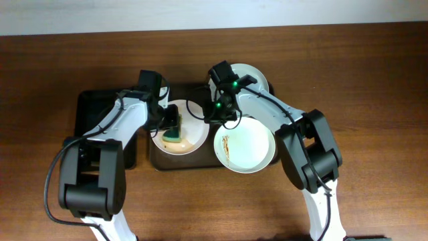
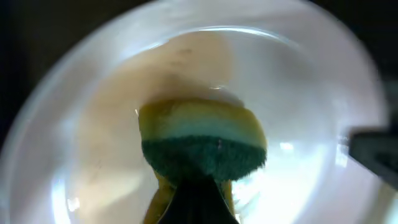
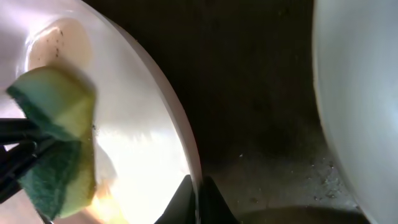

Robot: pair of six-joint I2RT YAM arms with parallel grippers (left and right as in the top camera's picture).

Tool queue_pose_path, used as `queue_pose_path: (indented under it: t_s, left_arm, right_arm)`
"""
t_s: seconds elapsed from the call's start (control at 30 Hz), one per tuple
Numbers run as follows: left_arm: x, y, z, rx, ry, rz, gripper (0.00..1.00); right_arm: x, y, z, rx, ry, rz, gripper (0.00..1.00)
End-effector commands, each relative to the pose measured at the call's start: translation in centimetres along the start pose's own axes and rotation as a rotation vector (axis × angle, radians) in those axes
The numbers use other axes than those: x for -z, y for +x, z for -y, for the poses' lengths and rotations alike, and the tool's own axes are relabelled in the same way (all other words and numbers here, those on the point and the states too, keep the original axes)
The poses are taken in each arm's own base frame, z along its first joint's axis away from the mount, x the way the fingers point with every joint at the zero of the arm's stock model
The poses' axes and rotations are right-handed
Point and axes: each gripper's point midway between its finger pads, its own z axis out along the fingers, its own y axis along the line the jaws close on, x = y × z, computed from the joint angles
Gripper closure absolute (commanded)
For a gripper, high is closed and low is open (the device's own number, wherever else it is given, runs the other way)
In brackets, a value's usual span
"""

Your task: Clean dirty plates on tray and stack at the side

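Observation:
Three white plates are in the overhead view. The left plate (image 1: 190,142) lies on the brown tray (image 1: 200,162). My left gripper (image 1: 172,126) is shut on a yellow-green sponge (image 1: 175,136) and presses it onto this plate. In the left wrist view the sponge (image 2: 202,140) sits on the plate's wet bowl (image 2: 298,93), and the fingers (image 2: 198,202) are at the bottom edge. My right gripper (image 1: 212,115) is shut on this plate's right rim (image 3: 180,124), with its fingertips (image 3: 198,198) on either side of it. A second plate (image 1: 251,144) bears brown smears. A third plate (image 1: 253,75) lies at the back, half hidden by the right arm.
A narrow black tray (image 1: 90,114) stands left of the brown tray, under the left arm. In the right wrist view the brown tray's dark floor (image 3: 261,124) lies between the held plate and another plate (image 3: 360,93). Wooden table surrounds both trays.

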Motion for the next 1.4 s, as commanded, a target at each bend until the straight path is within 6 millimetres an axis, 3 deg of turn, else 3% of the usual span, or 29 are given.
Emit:
queue_pose_path:
  t_s: [0.0,0.1,0.23,0.3,0.4,0.47,0.53,0.67,0.87,1.17,1.37]
  left_arm:
    - [0.7,0.1,3.9,-0.105,0.308,-0.017,0.99]
    - [4.1,-3.7,3.6,-0.069,0.421,0.08,0.99]
    - [9.0,-8.6,0.5,0.012,0.406,0.204,0.99]
    - [11.5,-10.0,-1.2,0.046,0.392,0.241,0.99]
    - [13.1,-10.6,-2.7,0.086,0.381,0.262,0.99]
    - [13.3,-10.5,-3.6,0.116,0.378,0.262,0.99]
    - [13.4,-10.3,-4.1,0.131,0.374,0.256,0.99]
    - [13.4,-10.4,-4.1,0.129,0.37,0.259,0.99]
    - [13.5,-10.6,-4.2,0.125,0.37,0.271,0.99]
    - [13.5,-10.6,-4.2,0.126,0.369,0.268,0.99]
    - [13.5,-10.5,-4.2,0.128,0.369,0.266,0.99]
  right_arm:
    - [-0.4,1.4,-2.2,0.029,-0.114,-0.058,0.96]
    - [-0.4,1.3,-2.2,0.029,-0.113,-0.057,0.96]
    - [-0.1,1.0,-2.0,0.026,-0.112,-0.046,0.96]
    - [1.0,0.4,-1.7,0.012,-0.118,-0.028,0.96]
    - [3.9,-0.3,-1.9,0.008,-0.113,0.015,0.96]
    - [5.9,-0.8,-1.5,0.015,-0.044,0.069,0.96]
    - [9.3,-1.3,-0.3,0.027,0.12,0.165,0.96]
    - [13.9,-1.0,1.2,0.06,0.391,0.292,0.96]
    - [16.3,0.1,1.6,0.179,0.787,0.406,0.96]
    - [19.2,0.8,-2.3,0.351,1.08,0.607,0.96]
    - [22.1,1.4,-6.7,0.423,1.242,0.843,0.96]
